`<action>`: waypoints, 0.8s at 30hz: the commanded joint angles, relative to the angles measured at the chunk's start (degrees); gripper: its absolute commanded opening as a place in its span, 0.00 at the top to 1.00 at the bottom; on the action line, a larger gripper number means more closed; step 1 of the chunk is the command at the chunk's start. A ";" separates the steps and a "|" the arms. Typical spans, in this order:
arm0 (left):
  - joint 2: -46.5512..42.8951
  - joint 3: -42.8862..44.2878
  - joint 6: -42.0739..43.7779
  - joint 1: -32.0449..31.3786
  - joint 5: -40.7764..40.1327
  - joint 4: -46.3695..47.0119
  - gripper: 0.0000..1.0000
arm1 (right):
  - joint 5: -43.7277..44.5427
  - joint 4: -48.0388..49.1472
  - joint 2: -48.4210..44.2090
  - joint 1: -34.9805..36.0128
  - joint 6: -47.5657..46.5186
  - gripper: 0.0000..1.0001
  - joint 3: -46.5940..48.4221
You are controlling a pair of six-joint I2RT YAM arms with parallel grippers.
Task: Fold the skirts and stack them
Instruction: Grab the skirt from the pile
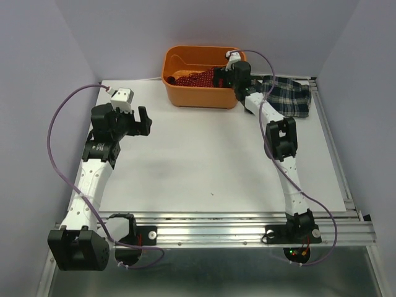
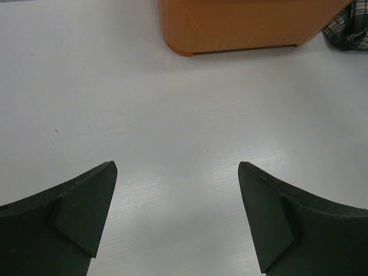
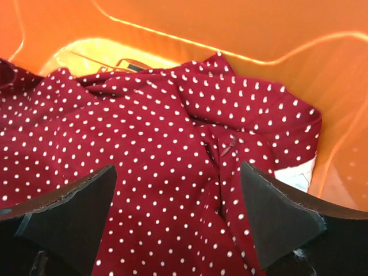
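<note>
A dark red skirt with white dots (image 3: 155, 144) lies crumpled inside the orange bin (image 1: 201, 93); in the top view the red skirt (image 1: 195, 79) shows in the bin's middle. My right gripper (image 3: 178, 172) reaches down into the bin, jaws wide apart on either side of a fold of the red cloth, not closed on it. The plaid skirt (image 1: 288, 96) lies folded flat on the table right of the bin, and its corner shows as plaid cloth (image 2: 351, 29). My left gripper (image 2: 177, 167) hovers open over bare white table at the left.
The bin's orange wall (image 3: 230, 23) rises close behind and to the right of the right fingers. The white table (image 1: 204, 161) ends at a metal frame along the near and right sides. Purple cables loop from both arms.
</note>
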 commanded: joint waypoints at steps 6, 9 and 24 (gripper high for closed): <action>-0.38 -0.58 0.27 -0.04 -0.43 2.75 0.01 | -2.66 -3.43 -3.78 3.68 -9.42 0.01 -5.38; 0.68 -0.14 0.18 -0.04 0.01 2.75 0.01 | -2.49 -7.03 -1.85 4.21 -12.15 0.00 -4.51; 3.50 2.15 0.35 -0.57 0.81 1.52 0.01 | -8.72 -17.77 6.42 4.21 -20.15 0.28 3.58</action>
